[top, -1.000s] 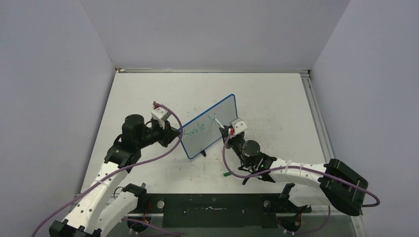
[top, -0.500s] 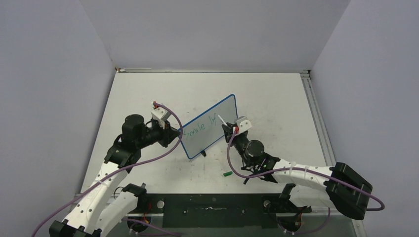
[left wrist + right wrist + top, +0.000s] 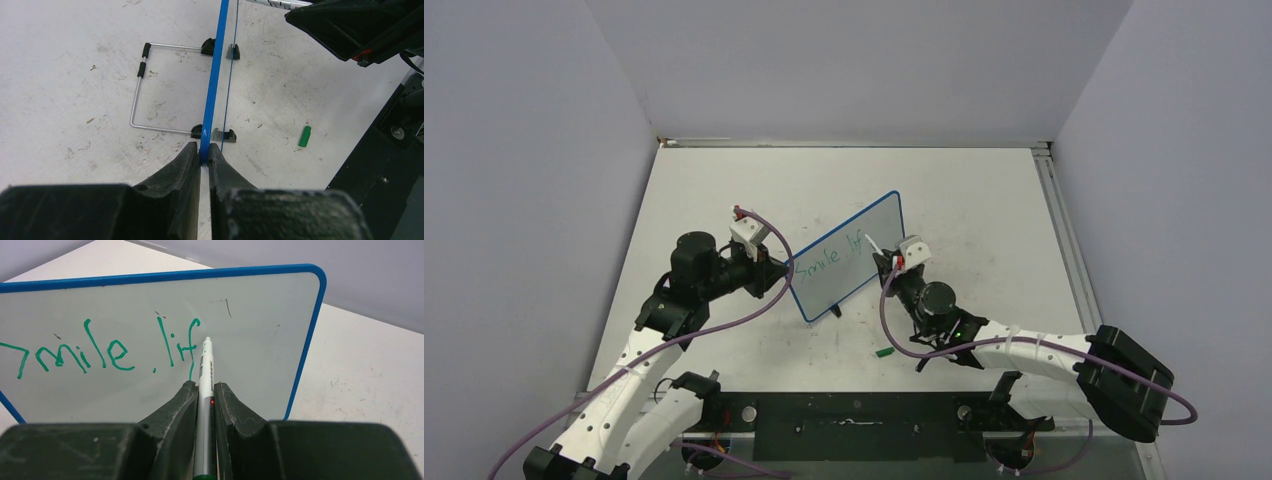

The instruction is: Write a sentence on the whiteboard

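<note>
Right gripper [image 3: 205, 387]: clenched on a green marker [image 3: 206, 371], barrel clamped between both fingers, nib pointing at the whiteboard [image 3: 260, 335]. The nib sits at the board face just right of the last letter; contact cannot be confirmed.

Left gripper [image 3: 205, 150]: clamped on the whiteboard's blue frame at its left edge, as seen from the written face.

The whiteboard stands upright on the tabletop [image 3: 964, 200], on black feet [image 3: 223, 134], between the two grippers. The sentence [image 3: 100, 352] runs across the board's face in green and reads "Smile lif".

A wire stand [image 3: 136, 100] extends from the board's back. A green cap [image 3: 304, 136] lies on the tabletop on the written side, apart from the board.
</note>
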